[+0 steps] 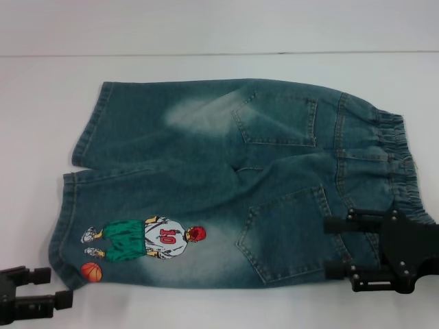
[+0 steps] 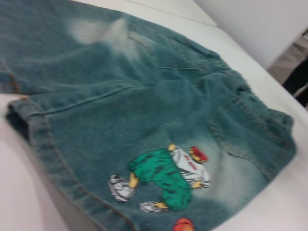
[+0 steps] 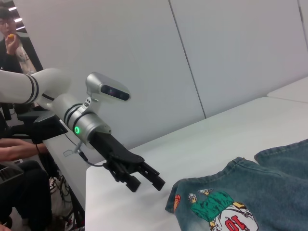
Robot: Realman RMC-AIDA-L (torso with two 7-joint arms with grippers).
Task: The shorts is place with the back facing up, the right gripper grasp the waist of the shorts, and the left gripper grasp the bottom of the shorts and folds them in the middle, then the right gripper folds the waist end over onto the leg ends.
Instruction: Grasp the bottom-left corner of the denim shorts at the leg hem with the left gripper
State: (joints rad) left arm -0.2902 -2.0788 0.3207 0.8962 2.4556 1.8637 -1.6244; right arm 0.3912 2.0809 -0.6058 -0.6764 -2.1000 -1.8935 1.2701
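The faded blue denim shorts (image 1: pixel 233 181) with a printed basketball-player figure (image 1: pixel 144 240) lie spread flat on the white table (image 1: pixel 219 68), back pockets up. My right gripper (image 1: pixel 337 247) hovers over their elastic waist, fingers spread apart, holding nothing. My left gripper (image 1: pixel 60 286) sits open and empty just off their leg hem.

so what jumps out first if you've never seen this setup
The denim shorts spread flat across the white table, back pockets up, waist toward the robot's right. Next, the cartoon basketball player printed near the leg hem on the left. The right gripper hovers open at the waist; the left gripper is open beside the hem.
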